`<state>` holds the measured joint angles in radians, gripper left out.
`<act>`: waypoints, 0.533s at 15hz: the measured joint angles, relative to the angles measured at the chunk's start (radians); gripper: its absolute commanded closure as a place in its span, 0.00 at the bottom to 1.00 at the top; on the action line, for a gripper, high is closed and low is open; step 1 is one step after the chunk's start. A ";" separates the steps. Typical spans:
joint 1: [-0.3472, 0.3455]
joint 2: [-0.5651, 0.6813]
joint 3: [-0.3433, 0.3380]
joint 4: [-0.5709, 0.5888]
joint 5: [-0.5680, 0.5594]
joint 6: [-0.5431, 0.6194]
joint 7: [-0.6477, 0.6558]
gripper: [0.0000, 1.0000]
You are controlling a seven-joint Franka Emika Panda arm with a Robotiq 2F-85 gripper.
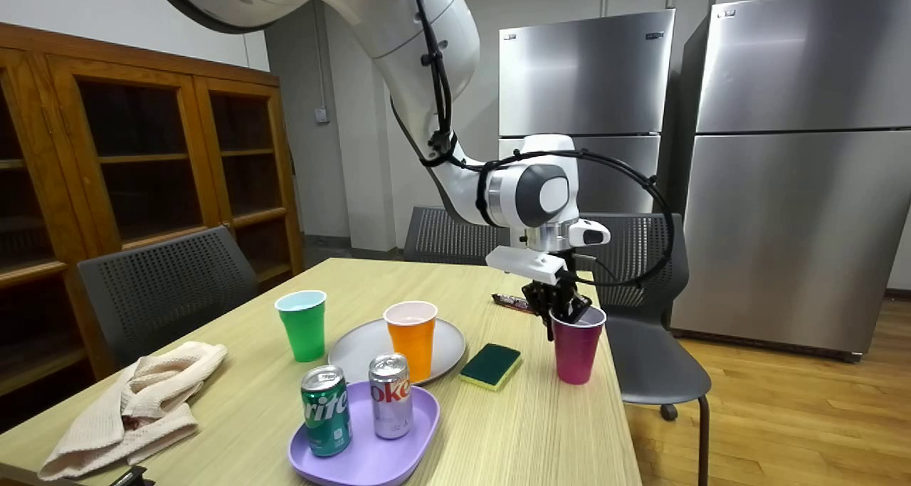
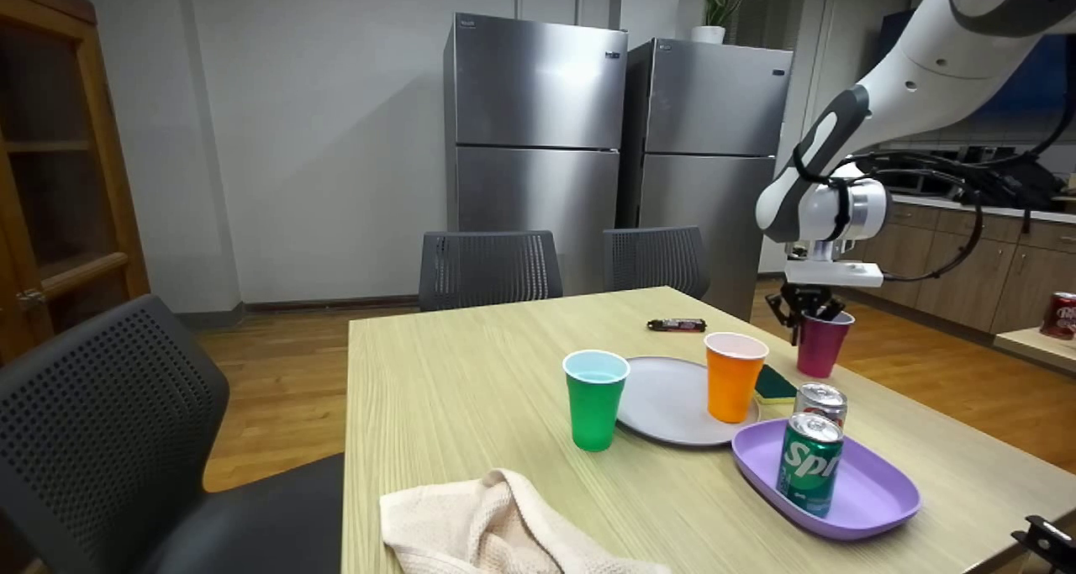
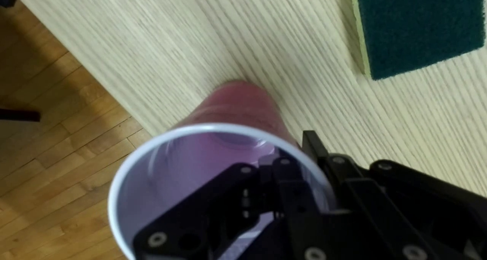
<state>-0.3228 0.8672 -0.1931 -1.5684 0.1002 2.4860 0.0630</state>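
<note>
Straddling rim of magenta cup (image 1: pixel 576 352), gripper (image 3: pixel 298 153) nearly closed, one finger inside, one outside; firm hold hard to confirm. Cup stands near sponge (image 1: pixel 491 366), across it from orange cup (image 1: pixel 413 342).

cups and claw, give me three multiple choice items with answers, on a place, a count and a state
1. Where does the orange cup stand? A) lilac tray B) gray plate C) towel
2. How many cups show? A) two B) four C) three
3. How is the claw set at the magenta cup? A) straddling its rim B) gripping its base C) well away

1 B: its base sits within the plate's edge in an exterior view.
2 C: the green cup joins the orange and magenta ones.
3 A: in the wrist view the rim lies between its fingers.
</note>
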 measured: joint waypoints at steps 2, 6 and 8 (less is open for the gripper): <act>0.000 0.000 -0.001 0.001 0.000 0.002 0.000 1.00; -0.001 0.000 -0.002 0.011 -0.002 0.006 -0.003 1.00; -0.001 0.000 -0.002 0.021 -0.008 0.016 -0.012 1.00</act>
<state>-0.3233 0.8669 -0.1951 -1.5475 0.0924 2.5020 0.0511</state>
